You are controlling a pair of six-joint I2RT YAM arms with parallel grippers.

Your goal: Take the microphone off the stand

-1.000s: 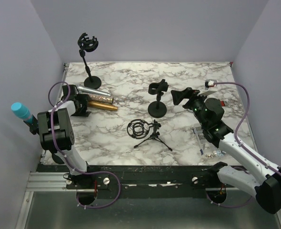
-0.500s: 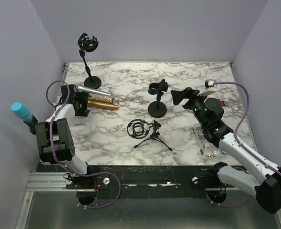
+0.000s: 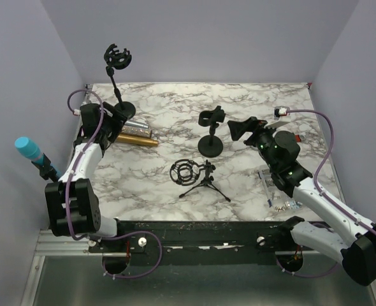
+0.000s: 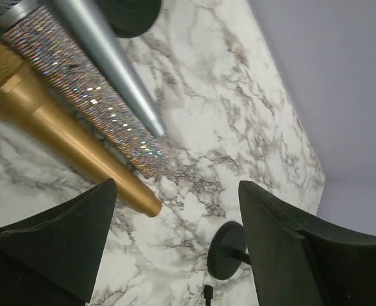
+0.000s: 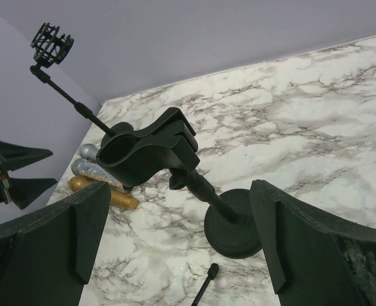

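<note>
A microphone with a light-blue head (image 3: pixel 28 149) sits in a black clip off the table's left edge. Three more microphones lie together at the back left: gold (image 3: pixel 137 140), glittery (image 4: pixel 79 89) and plain silver (image 4: pixel 105 51). My left gripper (image 3: pixel 116 116) is open and empty, raised beside these microphones near the tall stand's base (image 3: pixel 124 109); in its wrist view the gripper (image 4: pixel 175 255) has the gold microphone's tail (image 4: pixel 146 204) between its fingers. My right gripper (image 3: pixel 242 129) is open and empty, just right of the short clip stand (image 3: pixel 211 131), whose clip (image 5: pixel 150 150) holds nothing.
The tall stand carries an empty shock mount (image 3: pixel 117 57). A tripod with a shock mount (image 3: pixel 194 173) stands upright mid-table. A clear bag of small parts (image 3: pixel 277 194) lies near the right edge. The walls stand close on both sides.
My left arm has swung toward the back of the table, and its gripper has lifted from beside the lying microphones toward the tall stand's base. The right arm has not moved.
</note>
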